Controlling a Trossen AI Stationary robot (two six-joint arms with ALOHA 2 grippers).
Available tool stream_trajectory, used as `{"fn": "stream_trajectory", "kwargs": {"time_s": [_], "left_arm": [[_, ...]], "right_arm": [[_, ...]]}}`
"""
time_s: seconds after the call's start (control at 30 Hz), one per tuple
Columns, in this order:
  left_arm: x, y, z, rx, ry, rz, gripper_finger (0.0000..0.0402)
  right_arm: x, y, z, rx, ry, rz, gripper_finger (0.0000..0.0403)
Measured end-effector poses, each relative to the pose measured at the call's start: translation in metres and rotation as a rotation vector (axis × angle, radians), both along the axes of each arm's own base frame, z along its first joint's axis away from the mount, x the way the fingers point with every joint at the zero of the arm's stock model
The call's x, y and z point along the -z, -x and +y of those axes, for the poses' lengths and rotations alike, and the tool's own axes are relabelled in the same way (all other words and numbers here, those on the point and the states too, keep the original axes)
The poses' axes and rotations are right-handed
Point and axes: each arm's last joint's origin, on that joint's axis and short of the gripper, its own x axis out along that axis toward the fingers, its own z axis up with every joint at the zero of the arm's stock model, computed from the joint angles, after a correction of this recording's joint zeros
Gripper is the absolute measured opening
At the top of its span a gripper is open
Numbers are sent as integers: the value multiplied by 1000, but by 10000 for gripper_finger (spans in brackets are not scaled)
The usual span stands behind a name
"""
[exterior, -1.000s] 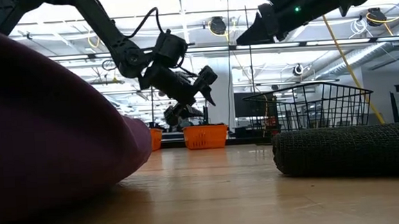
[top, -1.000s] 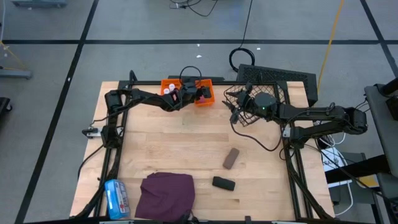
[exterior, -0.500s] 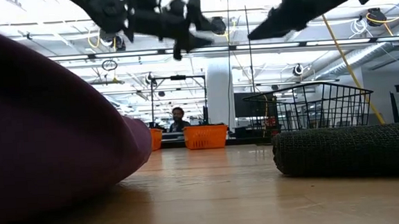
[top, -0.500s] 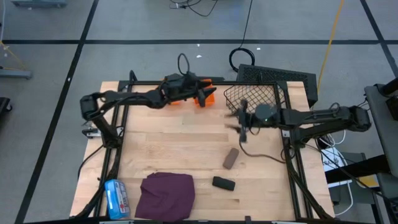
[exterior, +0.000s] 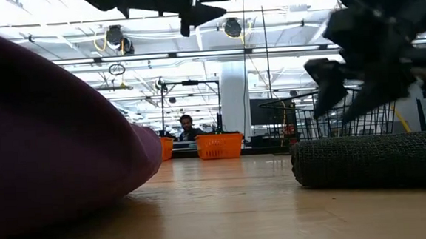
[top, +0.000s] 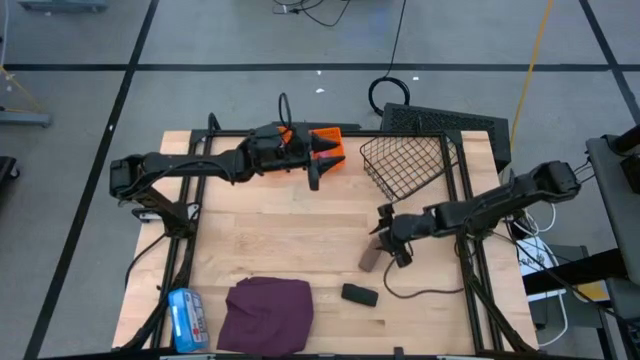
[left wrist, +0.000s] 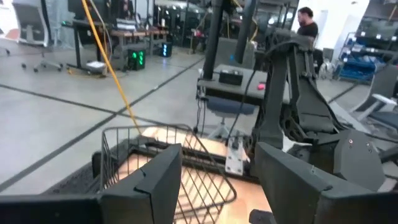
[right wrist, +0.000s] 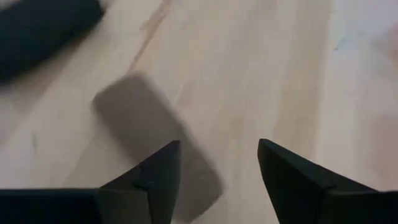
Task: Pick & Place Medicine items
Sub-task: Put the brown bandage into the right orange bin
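Observation:
The grey-brown oblong (top: 368,260) lies flat on the wooden table, right of centre. My right gripper (top: 386,242) hangs open just above its far end; in the right wrist view the oblong (right wrist: 149,127) lies below and ahead of the spread fingers (right wrist: 217,162). The black oblong (top: 359,295) lies nearer the near edge and fills the low view's right foreground (exterior: 371,162). My left gripper (top: 314,176) is open and empty (left wrist: 217,165), raised beside the orange basket (top: 328,147) at the far edge. The arm hides much of the basket's inside, so no white bottles show, only a bit of pink.
A wire basket (top: 405,165) stands tilted at the far right. A purple cloth (top: 267,312) and a blue-and-white packet (top: 186,318) lie at the near left. Bare wood stretches across the table's middle (top: 280,230). A person (exterior: 189,125) stands in the room behind.
My right gripper has swung from over the wire basket toward the near edge and come down over the grey-brown oblong. My left gripper has risen out of the orange basket, and its elbow has swung out toward the left. The oblongs have not moved.

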Motion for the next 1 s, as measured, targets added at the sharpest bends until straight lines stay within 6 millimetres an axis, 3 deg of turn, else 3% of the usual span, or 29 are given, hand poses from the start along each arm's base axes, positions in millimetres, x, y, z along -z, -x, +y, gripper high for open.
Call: {"fn": "stream_trajectory", "kwargs": {"time_s": [0.33,0.63,1.0], "left_arm": [[5,-2,-8,-11,12,53,209],[6,-1,-6,-66,14,62,209],[9,-1,-6,-78,-12,92,209]], "right_arm": [[34,7,3,-49,142,92,232],[36,3,7,-96,46,-40,208],[36,7,13,-56,-53,-9,203]]}}
